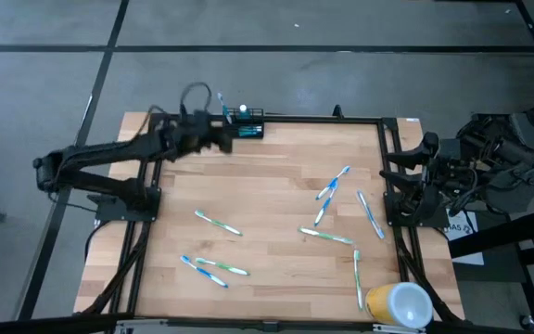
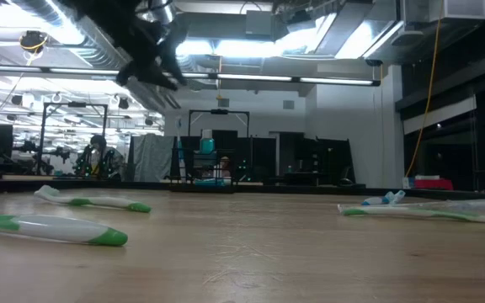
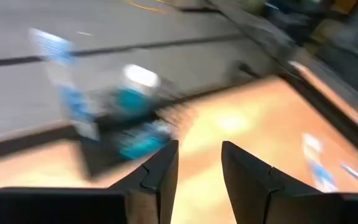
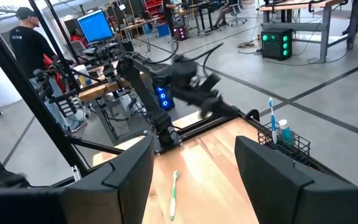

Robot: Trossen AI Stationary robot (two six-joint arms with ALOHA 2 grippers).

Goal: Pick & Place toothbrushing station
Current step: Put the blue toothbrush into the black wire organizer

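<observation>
The caddy (image 1: 247, 124) sits at the worktop's (image 1: 267, 204) far edge, holding one toothbrush (image 4: 271, 121). The left claw (image 1: 222, 137), spread and empty, hovers beside it. Many toothbrushes (image 1: 334, 192) lie scattered. The right claw (image 4: 194, 180) waits spread.

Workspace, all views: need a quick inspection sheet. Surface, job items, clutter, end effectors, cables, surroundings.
Surface: wooden table, black frame round its edges.
Job's things: black mesh caddy at the far edge, upright, holding a toothbrush and a small tube.
Clutter: loose toothbrushes scattered over the wood; yellow-and-white tub standing upright at the near right corner.
End effectors: left end effector open, empty, just beside the caddy; right end effector open, empty, parked at the right edge.
Cables: yellow cable hanging in the room behind.
Surroundings: lab benches, monitors, a person standing off the table.
</observation>
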